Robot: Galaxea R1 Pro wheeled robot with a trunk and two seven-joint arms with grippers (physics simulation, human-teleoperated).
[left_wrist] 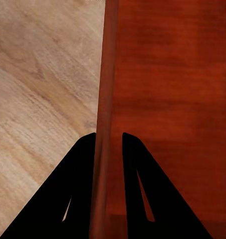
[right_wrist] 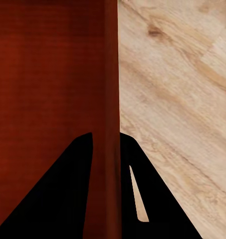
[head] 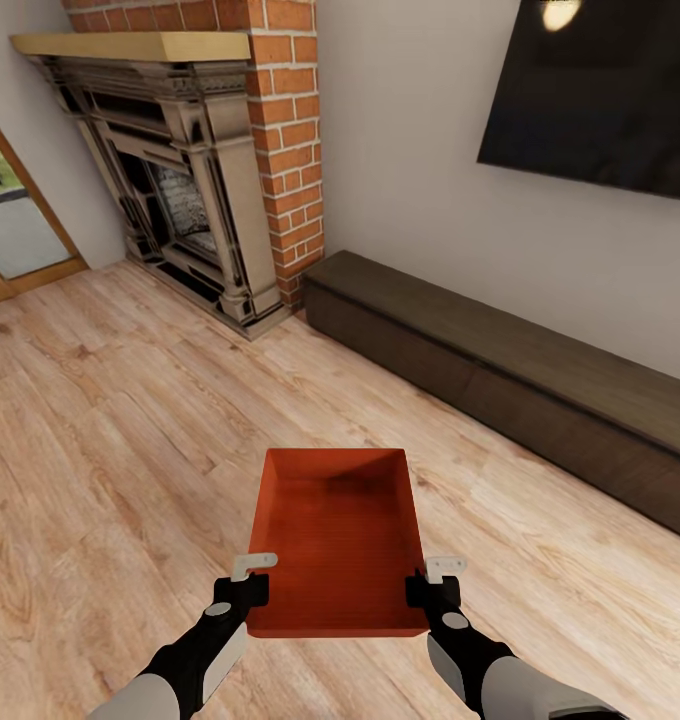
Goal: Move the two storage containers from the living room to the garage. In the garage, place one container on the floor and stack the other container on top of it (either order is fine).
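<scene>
In the living room, over the light wood planks (head: 120,430) in front of the brick fireplace (head: 195,180) and the long dark bench (head: 540,390) under the black TV (head: 600,90), the robot holds one orange-red storage container (head: 338,545) out before it, each long wall pinched near its near end: the left hand (head: 248,580) is clamped on the left wall, which runs up between its two dark fingers (left_wrist: 78,189) in the wrist view, and the right hand (head: 435,582) grips the right wall the same way, fingers (right_wrist: 68,194) either side of it. The bin looks empty and roughly level, though whether it hangs clear of the floor or rests on it I can't quite tell from here. By my reckoning this is the carrying step for the first bin, with the garage not in sight; the next move calls for turning and driving off while keeping both grips firm and the bin level. No brand, label or writing can be read on anything here
</scene>
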